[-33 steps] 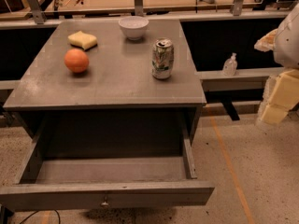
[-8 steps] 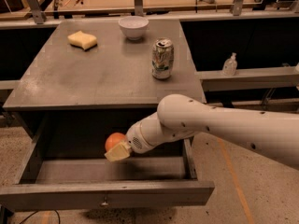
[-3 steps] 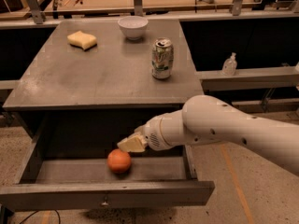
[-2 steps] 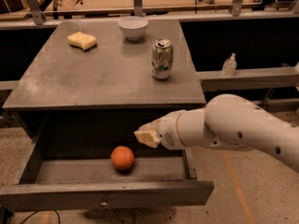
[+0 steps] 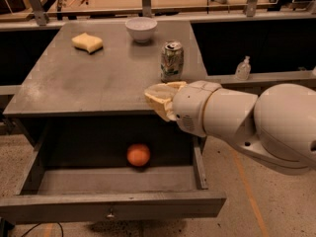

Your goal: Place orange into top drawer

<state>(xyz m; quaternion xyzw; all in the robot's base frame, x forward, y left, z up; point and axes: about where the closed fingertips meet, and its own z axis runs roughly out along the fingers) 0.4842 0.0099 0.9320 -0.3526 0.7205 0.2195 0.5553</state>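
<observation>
The orange [image 5: 138,155] lies on the floor of the open top drawer [image 5: 113,209], near the middle and toward the back. The drawer is pulled out below the grey tabletop [image 5: 84,80], with a small knob on its front panel. My gripper [image 5: 160,97] is raised above the drawer, at the tabletop's front edge, right of the orange and apart from it. It holds nothing. My white arm reaches in from the right.
On the tabletop stand a soda can [image 5: 172,61], a white bowl [image 5: 141,28] and a wavy yellow sponge [image 5: 87,42]. A small clear bottle [image 5: 242,68] sits on a ledge to the right. A workbench runs along the back.
The orange was carried from the tabletop into the drawer and let go; it has rolled toward the back. My gripper has lifted up and right, out of the drawer.
</observation>
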